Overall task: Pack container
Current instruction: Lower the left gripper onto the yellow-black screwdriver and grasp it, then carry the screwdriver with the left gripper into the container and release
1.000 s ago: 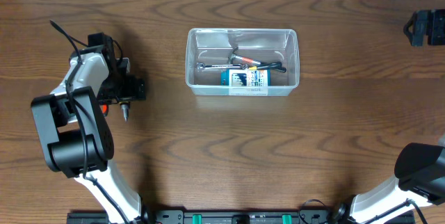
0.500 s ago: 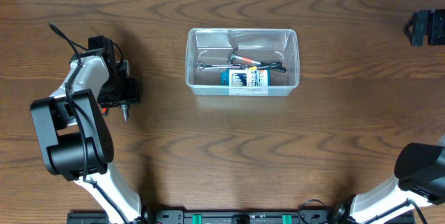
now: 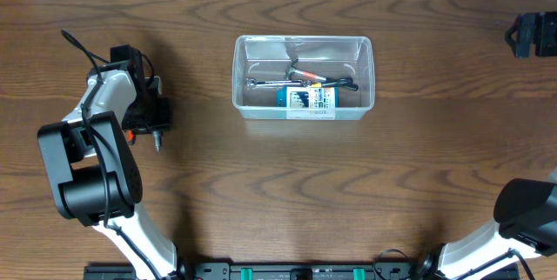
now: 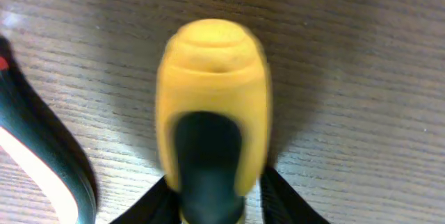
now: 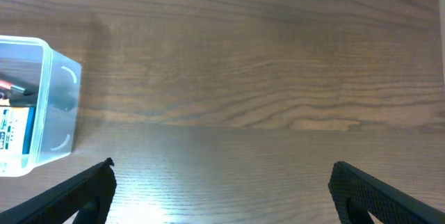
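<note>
Worktop: dark wood grain (image 3: 261, 193) fills every view, lit from above.
Container: a clear plastic bin (image 3: 302, 111) with rounded corners sits toward the far edge of the worktop, about midway between its left and right edges, long side running left to right.
Inside the bin: a blue-labelled pack (image 3: 306, 98) lies against the near wall, with slim hand tools (image 3: 305, 77) lying above it, one with red and black grips.
Left hand: the left hand (image 3: 150, 115) hangs low over the worktop near the left edge, well apart from the bin.
Left grip: a yellow handle (image 4: 212, 78) with a black inset stands between the two dark fingers (image 4: 156, 203); whether they press on it cannot be told.
Beside the handle: a black piece with a white stripe and a touch of red (image 4: 35, 161) lies just to one side; what it is cannot be made out.
Right hand: the right hand (image 5: 221, 175) is released, its fingers spread wide with only bare wood between them, near the far right corner.
Right wrist view: one corner of the bin shows at the picture's left edge.
</note>
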Action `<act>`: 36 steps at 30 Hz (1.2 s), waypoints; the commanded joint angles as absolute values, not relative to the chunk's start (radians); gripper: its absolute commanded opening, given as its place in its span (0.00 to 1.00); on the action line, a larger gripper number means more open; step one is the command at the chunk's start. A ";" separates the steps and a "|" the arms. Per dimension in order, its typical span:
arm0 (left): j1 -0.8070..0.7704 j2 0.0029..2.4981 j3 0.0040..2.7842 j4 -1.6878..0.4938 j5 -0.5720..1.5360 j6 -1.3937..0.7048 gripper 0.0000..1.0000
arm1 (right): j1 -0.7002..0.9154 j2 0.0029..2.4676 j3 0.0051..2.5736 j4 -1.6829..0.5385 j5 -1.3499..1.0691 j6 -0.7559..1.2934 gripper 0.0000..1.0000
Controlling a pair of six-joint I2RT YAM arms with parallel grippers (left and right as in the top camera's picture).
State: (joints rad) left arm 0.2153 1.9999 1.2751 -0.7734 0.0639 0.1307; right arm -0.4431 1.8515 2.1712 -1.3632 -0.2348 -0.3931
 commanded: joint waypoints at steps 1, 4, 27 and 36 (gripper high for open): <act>0.218 2.113 1.187 -0.775 0.097 0.125 0.32 | -0.432 1.851 2.176 -1.362 -0.236 -0.382 0.99; 0.218 2.113 1.187 -0.775 0.097 0.125 0.27 | -0.432 1.851 2.176 -1.358 -0.236 -0.382 0.99; 0.218 2.044 1.238 -0.768 0.068 0.137 0.06 | -0.432 1.851 2.176 -1.359 -0.236 -0.382 0.99; 0.208 1.787 1.255 -0.801 0.038 0.146 0.06 | -0.429 1.851 2.176 -1.361 -0.237 -0.382 0.99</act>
State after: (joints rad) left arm 0.2150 1.9221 1.2366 -0.7776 0.0486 0.1310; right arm -0.4431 1.8515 2.1712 -1.3613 -0.2348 -0.3931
